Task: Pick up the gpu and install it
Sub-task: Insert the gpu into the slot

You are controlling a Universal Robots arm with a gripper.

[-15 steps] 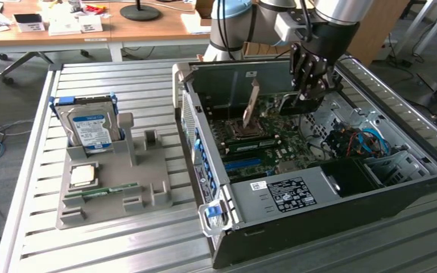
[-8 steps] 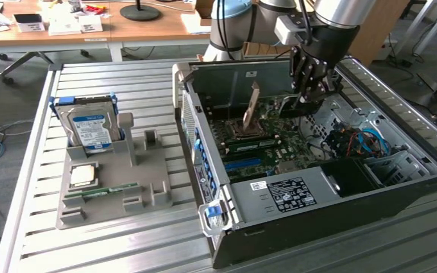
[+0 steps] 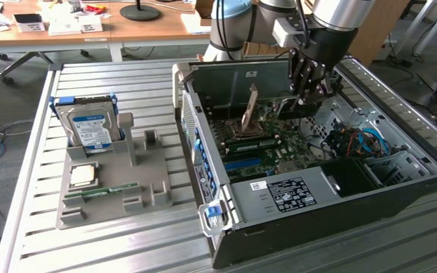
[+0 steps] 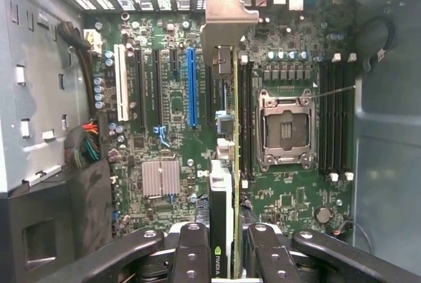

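The gpu [image 4: 222,184] is seen edge-on, a thin dark card with its silver bracket [image 4: 227,16] at the far end. My gripper [image 4: 222,247] is shut on it, one black finger on each face. The card hangs inside the open computer case [image 3: 203,170], above the green motherboard [image 4: 171,105]. It lines up between the blue expansion slot [image 4: 192,85] and the memory slots beside the open processor socket [image 4: 286,128]. In the exterior view my gripper [image 3: 312,94] reaches down into the case's far end, with the dark gpu [image 3: 298,108] below it. Whether the card touches a slot I cannot tell.
A grey parts tray [image 3: 154,170] on the slatted table at the exterior view's left holds a blue-labelled hard drive [image 3: 89,125], a processor chip [image 3: 83,174] and a green memory stick [image 3: 100,192]. Case walls, the power supply [image 3: 295,193] and bundled cables [image 4: 85,145] close in around the motherboard.
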